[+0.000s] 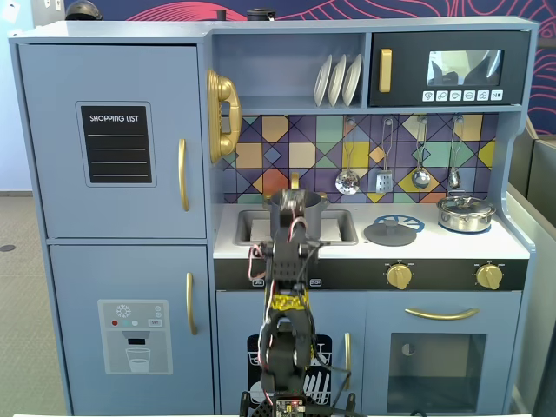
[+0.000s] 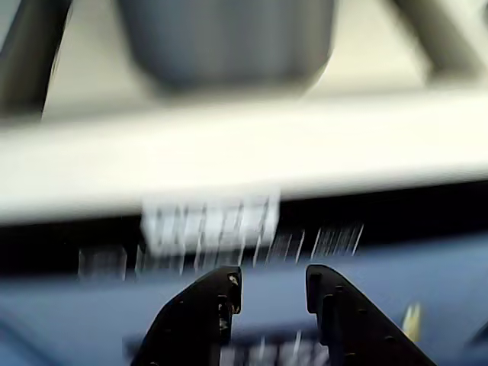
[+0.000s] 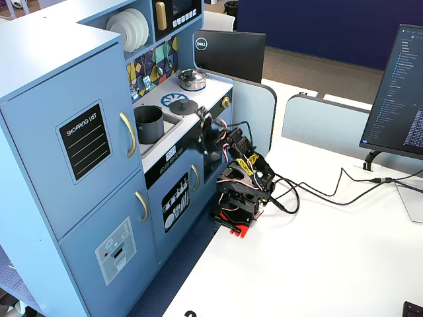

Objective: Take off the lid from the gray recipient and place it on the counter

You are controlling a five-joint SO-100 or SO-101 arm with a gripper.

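Observation:
The gray recipient (image 1: 287,201) stands uncovered in the recessed sink, partly hidden by my arm in a fixed view; it also shows in a fixed view (image 3: 149,123) and blurred at the top of the wrist view (image 2: 229,38). The dark gray lid (image 1: 395,232) lies flat on the white counter (image 1: 512,246) over the blue burner print, to the right of the sink, also seen in a fixed view (image 3: 183,105). My gripper (image 2: 273,282) is open and empty. It hangs in front of the counter's front edge (image 2: 244,152), below the pot, and shows in a fixed view (image 3: 201,129).
A shiny steel pot (image 1: 465,213) with its lid stands at the counter's right end. Utensils (image 1: 384,178) hang on the back wall. Gold knobs (image 1: 399,276) sit on the front panel. A monitor (image 3: 403,92) and cables (image 3: 330,191) lie on the white desk.

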